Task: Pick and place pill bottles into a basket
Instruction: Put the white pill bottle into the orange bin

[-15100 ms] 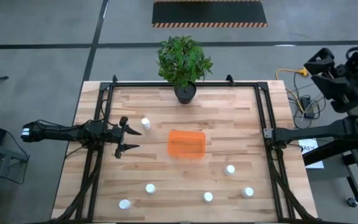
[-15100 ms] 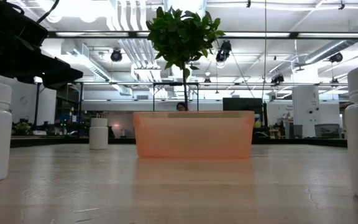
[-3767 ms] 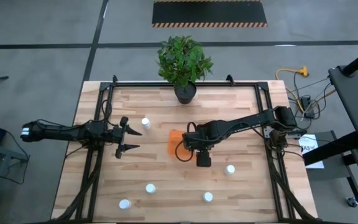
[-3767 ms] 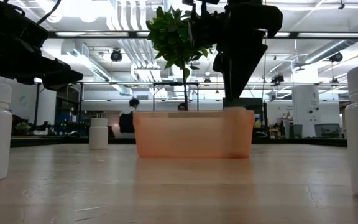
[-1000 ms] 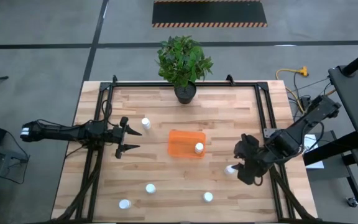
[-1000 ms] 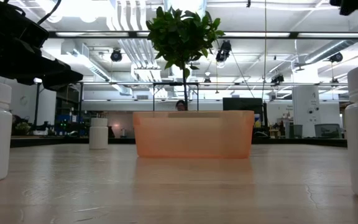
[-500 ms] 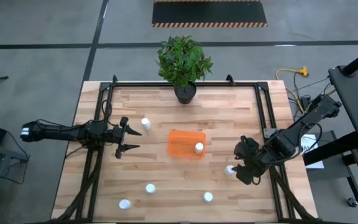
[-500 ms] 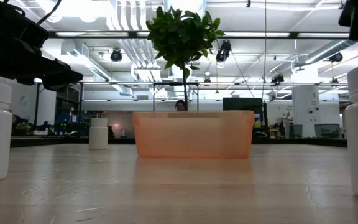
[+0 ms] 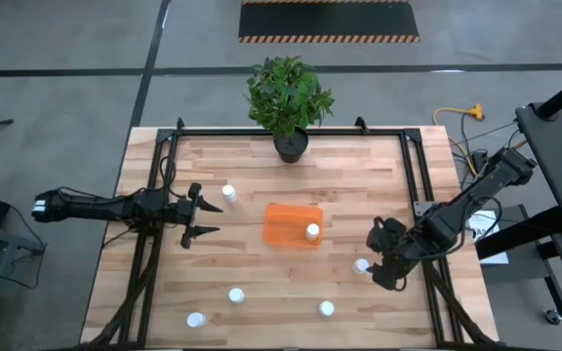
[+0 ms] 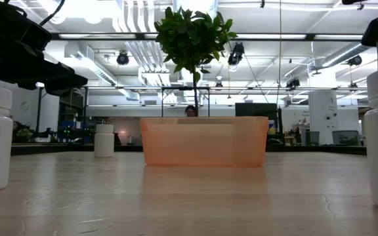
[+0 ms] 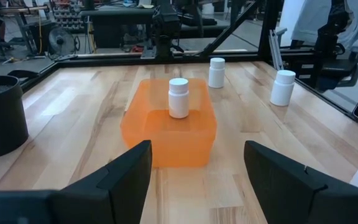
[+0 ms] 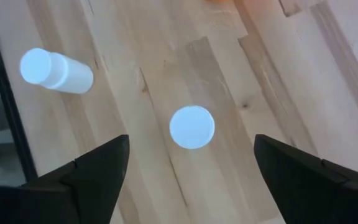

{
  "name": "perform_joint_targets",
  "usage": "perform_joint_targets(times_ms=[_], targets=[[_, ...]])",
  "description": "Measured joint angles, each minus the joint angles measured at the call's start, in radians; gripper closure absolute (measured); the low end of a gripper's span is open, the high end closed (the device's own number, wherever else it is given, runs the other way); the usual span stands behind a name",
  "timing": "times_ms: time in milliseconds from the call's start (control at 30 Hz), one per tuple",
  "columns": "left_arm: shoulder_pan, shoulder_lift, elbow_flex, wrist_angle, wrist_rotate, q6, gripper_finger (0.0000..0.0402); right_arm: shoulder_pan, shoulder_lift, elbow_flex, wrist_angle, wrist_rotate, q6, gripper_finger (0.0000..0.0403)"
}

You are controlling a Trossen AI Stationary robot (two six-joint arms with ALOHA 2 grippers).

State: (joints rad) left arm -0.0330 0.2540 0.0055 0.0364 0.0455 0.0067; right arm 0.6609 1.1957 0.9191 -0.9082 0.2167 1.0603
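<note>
The orange basket [image 9: 286, 224] stands mid-table with one white pill bottle [image 9: 312, 232] upright inside it, also seen in the left wrist view [image 11: 178, 98]. Several more bottles stand on the wood. My right gripper [image 9: 372, 261] hangs open, pointing steeply down, above the bottle near the table's right side [image 9: 361, 264]. In the right wrist view the bottle's round cap [image 12: 192, 127] shows between the two spread fingers, clear of both. My left gripper [image 9: 198, 216] waits open at the table's left, level and facing the basket [image 11: 169, 134].
Other bottles stand left of the basket [image 9: 228, 193] and along the near edge [image 9: 235, 294], [image 9: 195, 319], [image 9: 327, 309]. A potted plant [image 9: 289, 97] stands at the far edge. Black frame rails [image 9: 413, 195] run along the table's sides.
My right gripper has come down toward the bottle near the table's right side; in the low view its dark shape has sunk further into the top right corner. One bottle has moved from the near right of the table into the basket; the other bottles and the basket have stayed put.
</note>
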Motion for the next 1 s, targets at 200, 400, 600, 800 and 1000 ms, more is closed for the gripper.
perform_joint_targets(times_ms=[200, 400, 600, 800, 1000], targets=[[0.0, 0.001, 0.0, 0.0, 0.0, 0.0, 0.0163, 0.0, 0.0, -0.048, 0.067, 0.028, -0.038, 0.0076], [0.0, 0.001, 0.0, 0.0, 0.0, 0.0, 0.0163, 0.0, 0.001, -0.11, 0.151, 0.028, -0.039, 0.0076], [0.0, 0.0, 0.0, 0.0, 0.0, 0.0, 0.0163, 0.0, 0.001, -0.142, 0.165, 0.028, -0.051, 0.0076], [0.0, 0.0, 0.0, 0.0, 0.0, 0.0, 0.0163, 0.0, 0.001, -0.182, 0.232, 0.028, -0.094, 0.0076], [0.0, 0.001, 0.0, 0.0, 0.0, 0.0, 0.0163, 0.0, 0.001, -0.218, 0.258, 0.028, -0.075, 0.0076]])
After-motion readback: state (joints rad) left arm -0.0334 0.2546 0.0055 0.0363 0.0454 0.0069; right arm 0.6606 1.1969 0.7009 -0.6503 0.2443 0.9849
